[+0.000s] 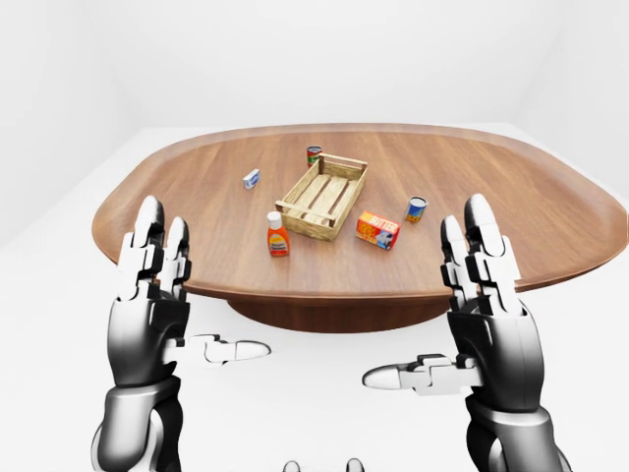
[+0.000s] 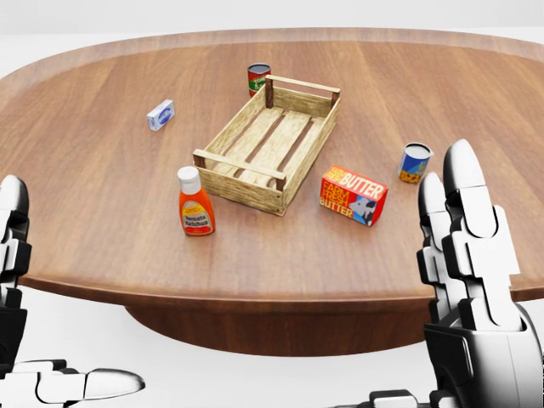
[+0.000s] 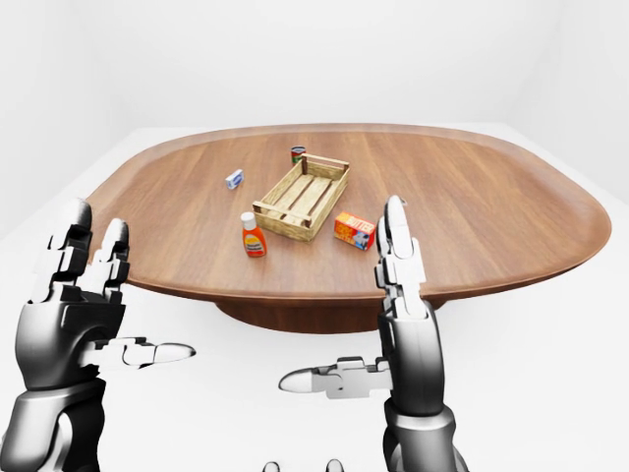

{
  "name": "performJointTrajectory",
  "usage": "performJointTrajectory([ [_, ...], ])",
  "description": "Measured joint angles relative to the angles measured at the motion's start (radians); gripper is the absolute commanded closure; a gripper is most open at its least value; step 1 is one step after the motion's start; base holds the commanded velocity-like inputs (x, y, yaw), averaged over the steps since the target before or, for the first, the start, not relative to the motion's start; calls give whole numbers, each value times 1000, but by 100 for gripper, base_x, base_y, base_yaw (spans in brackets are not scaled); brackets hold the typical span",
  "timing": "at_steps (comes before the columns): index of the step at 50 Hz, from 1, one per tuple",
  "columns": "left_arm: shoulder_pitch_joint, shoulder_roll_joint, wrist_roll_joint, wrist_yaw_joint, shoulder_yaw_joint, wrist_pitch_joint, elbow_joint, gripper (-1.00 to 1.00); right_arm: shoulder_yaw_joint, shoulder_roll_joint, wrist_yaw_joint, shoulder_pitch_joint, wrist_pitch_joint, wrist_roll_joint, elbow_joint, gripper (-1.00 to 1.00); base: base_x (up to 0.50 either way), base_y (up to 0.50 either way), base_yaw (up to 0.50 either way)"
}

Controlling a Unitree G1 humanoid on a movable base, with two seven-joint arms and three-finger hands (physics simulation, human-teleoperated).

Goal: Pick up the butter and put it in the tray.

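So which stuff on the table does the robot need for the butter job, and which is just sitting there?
Needed for the job:
- butter box, lying on the table beside the tray
- wooden tray, nothing in it yet
- left hand and right hand, both open, short of the table

Just lying about:
- ketchup bottle
- blue can
- red and green can
- small blue and white box

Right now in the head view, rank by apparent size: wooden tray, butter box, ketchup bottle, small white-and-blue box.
1. wooden tray
2. butter box
3. ketchup bottle
4. small white-and-blue box, though it lies farthest away
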Motion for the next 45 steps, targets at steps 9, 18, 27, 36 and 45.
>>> performJointTrajectory([
  [9, 0, 2, 1, 0, 3, 0, 2, -100, -7, 7, -7, 3, 0, 31, -6, -100, 4, 0, 0],
  [18, 1, 1, 2, 1, -1, 0, 9, -100, -11, 2, -3, 13, 0, 56, -7, -100, 48, 0, 0],
  [27, -2, 1, 2, 2, -3, 0, 12, -100, -19, 2, 3, 14, 0, 68, -3, -100, 50, 0, 0],
  [36, -2, 1, 1, 1, -3, 0, 11, -100, -25, 3, 9, 17, 0, 76, -4, -100, 50, 0, 0],
  [45, -2, 1, -2, 0, 0, 0, 7, -100, -29, 5, 11, 17, 0, 81, 0, -100, 50, 0, 0],
])
